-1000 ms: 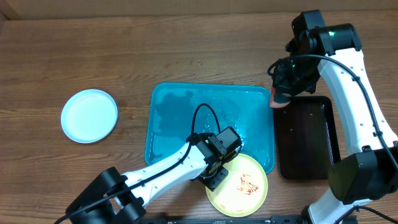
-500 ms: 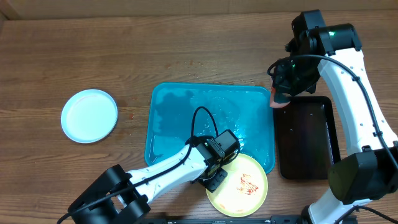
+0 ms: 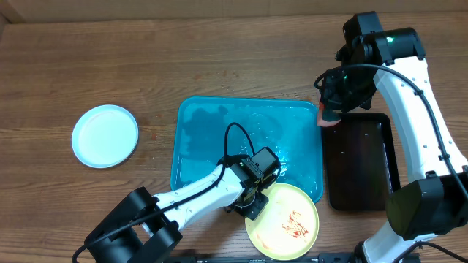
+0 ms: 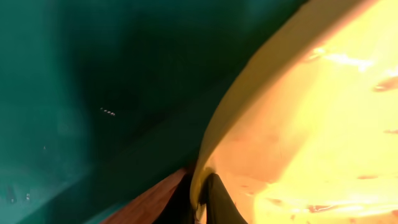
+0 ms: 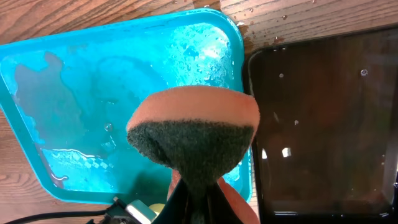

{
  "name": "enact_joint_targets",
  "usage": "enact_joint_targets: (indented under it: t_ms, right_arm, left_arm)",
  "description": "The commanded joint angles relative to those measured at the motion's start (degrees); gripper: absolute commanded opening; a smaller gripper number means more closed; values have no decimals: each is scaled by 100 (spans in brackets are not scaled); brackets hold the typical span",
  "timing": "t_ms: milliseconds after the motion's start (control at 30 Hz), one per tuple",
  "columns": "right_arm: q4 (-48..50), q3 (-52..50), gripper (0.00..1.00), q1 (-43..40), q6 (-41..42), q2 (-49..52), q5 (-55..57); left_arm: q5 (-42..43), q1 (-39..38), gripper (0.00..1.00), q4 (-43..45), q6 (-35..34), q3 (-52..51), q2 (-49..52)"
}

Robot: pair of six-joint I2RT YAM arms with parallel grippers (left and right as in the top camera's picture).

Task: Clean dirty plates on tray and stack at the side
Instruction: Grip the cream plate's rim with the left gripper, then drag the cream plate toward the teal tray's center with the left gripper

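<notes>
A pale yellow-green plate point(image 3: 285, 221) with red sauce smears lies at the front edge, mostly off the turquoise tray point(image 3: 212, 135). My left gripper point(image 3: 254, 204) is shut on that plate's left rim; the left wrist view shows the fingers point(image 4: 202, 199) pinching the yellow rim point(image 4: 298, 106) beside the tray point(image 4: 93, 81). A light blue plate point(image 3: 104, 135) sits alone on the table at left. My right gripper point(image 3: 329, 117) is shut on an orange sponge with a dark scrub side point(image 5: 194, 130), held above the tray's right edge point(image 5: 236, 56). The third plate is out of view.
A black rectangular tray point(image 3: 362, 164) stands right of the turquoise tray and also shows in the right wrist view point(image 5: 323, 118). Water pools on the turquoise tray's surface. Bare wooden table surrounds everything.
My left gripper has drawn the yellow-green plate a little further toward the front right, off the tray's corner. The right arm and sponge have not moved.
</notes>
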Motion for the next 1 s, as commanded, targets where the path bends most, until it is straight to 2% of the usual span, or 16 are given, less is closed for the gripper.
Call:
enact_joint_targets:
  t_ms: [0,100,200,400,567,767,967]
  right_arm:
    - [11,92,4,-33,-39,-48,-35]
    - [15,92,4,-33,-39,-48,-35]
    - [17,92,4,-33,-39,-46,-33]
    - [17,92,4,-33,-42,-48,-35]
    - [17,92,4,-33,-39,-48,-35]
    - [81,92,4,-31,-63,-46,-343]
    - [186,92,4,-31,-168,-46,-549]
  left_arm:
    - [-997,28,4,-162,-466,61,201]
    - [-1775,111,4,-503,-839,398,83]
    - [-2288,245,4,-824,-881,892,-55]
    - [-2522,876,5,-960,-1023,1615,-105]
    - [-2286,1843,4,-719,-1384,1617,-57]
    - [-1362,2612,4,-411,-752,1615,87]
    - [-942,2594,4,-116,-256,1615,319]
